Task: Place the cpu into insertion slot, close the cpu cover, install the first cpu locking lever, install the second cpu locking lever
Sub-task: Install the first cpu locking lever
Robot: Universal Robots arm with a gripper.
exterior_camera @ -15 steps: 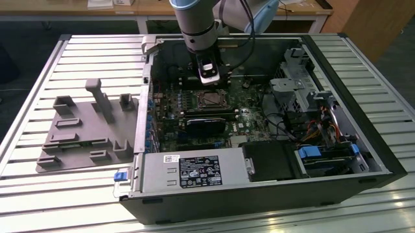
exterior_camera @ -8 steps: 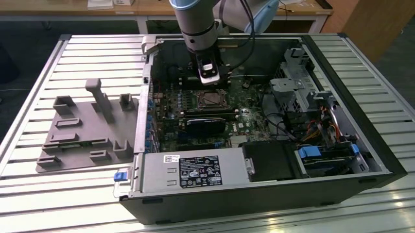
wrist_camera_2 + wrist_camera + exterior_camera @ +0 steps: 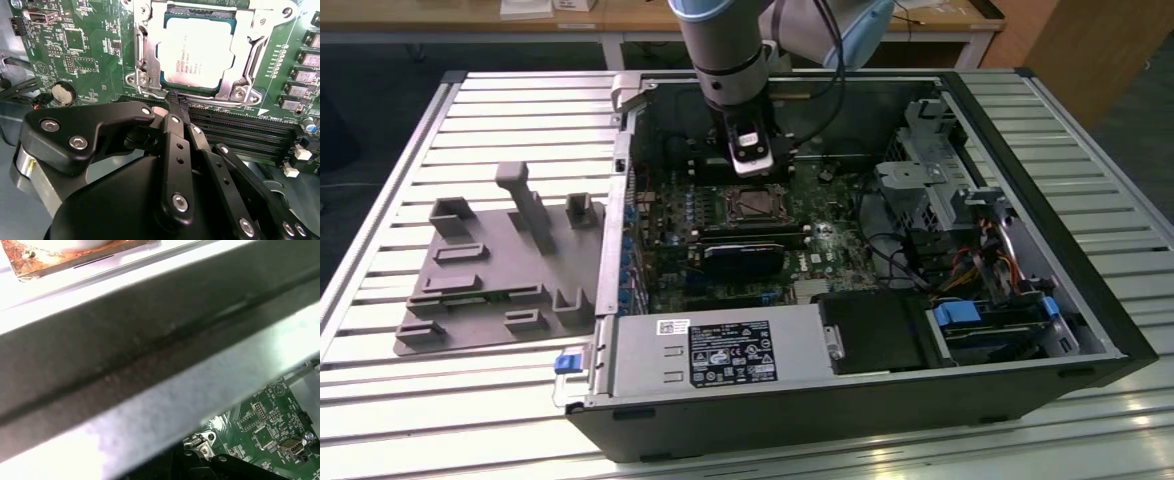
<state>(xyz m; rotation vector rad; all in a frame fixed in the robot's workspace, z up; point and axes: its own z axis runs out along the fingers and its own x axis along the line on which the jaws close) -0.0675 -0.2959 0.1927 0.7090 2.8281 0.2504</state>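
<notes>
The cpu [image 3: 197, 50], a pale silver square chip, lies in the insertion slot [image 3: 754, 205] on the green motherboard [image 3: 80, 45]. The cpu cover [image 3: 246, 27], a silvery frame plate, rests down around the chip. Thin metal lever rods [image 3: 141, 50] run along the frame's sides; whether they are latched I cannot tell. My gripper [image 3: 176, 99] is shut, with nothing seen between its black fingers [image 3: 172, 150], and its tip sits right at the socket's near edge. In the exterior view the gripper [image 3: 753, 170] hangs inside the open computer case just behind the socket.
Black memory slots [image 3: 240, 135] and a coin cell [image 3: 62, 93] lie beside the socket. The case holds a power supply [image 3: 720, 350], a drive cage [image 3: 947, 190] and cables. A grey moulded fixture [image 3: 494, 270] sits on the slatted table at the exterior view's left. The case's metal wall [image 3: 150, 350] is close to the wrist.
</notes>
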